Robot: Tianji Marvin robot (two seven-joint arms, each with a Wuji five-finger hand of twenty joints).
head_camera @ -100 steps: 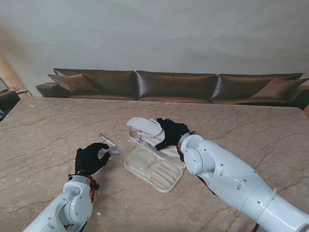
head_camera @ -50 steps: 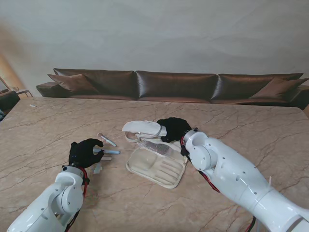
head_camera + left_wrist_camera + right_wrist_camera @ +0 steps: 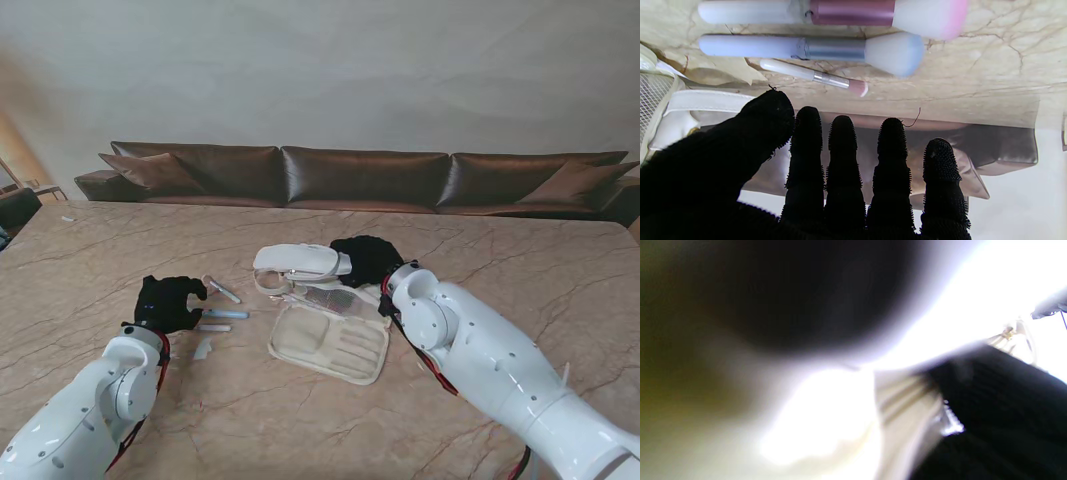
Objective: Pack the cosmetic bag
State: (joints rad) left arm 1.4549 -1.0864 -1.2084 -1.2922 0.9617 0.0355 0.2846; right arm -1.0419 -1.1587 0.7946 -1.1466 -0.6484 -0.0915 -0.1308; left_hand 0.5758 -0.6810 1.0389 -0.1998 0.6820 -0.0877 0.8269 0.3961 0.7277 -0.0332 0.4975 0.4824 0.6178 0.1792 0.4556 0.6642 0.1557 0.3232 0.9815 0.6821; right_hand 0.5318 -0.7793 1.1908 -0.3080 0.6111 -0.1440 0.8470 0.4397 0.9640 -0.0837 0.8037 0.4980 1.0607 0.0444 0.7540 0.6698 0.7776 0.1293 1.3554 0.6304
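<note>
Cream cosmetics bag point(image 3: 328, 343) lies open mid-counter, long axis slanting rightward and nearer to me. Black-gloved right hand point(image 3: 365, 260) pinches its raised lid point(image 3: 300, 261), now gripped tighter than before. Black-gloved left hand point(image 3: 168, 303), fingers point(image 3: 842, 156) straight, slightly spread and empty, has pulled left from the blue-tipped brush point(image 3: 225, 314).
</note>
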